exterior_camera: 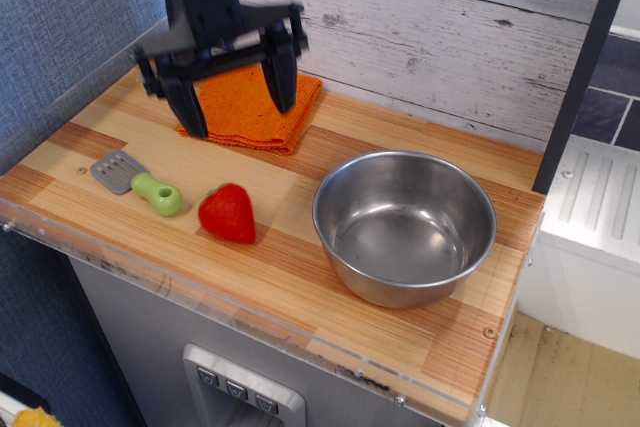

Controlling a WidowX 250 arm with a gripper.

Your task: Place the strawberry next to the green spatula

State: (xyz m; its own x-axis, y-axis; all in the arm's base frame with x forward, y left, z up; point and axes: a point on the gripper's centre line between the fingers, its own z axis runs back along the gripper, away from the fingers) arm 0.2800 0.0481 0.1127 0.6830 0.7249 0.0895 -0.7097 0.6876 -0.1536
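The red strawberry (pixel 228 213) lies on the wooden counter, just right of the green spatula (pixel 140 183), whose light-green handle points at it and whose grey slotted blade points left. A small gap separates them. My gripper (pixel 238 99) hangs open and empty well above the counter, over the orange cloth, up and behind the strawberry. Its two dark fingers (pixel 281 72) are spread wide.
An orange folded cloth (pixel 258 107) lies at the back by the plank wall. A steel bowl (pixel 404 224) stands to the right of the strawberry. The counter's front edge (pixel 200 297) has a clear plastic lip. A blue panel borders the left side.
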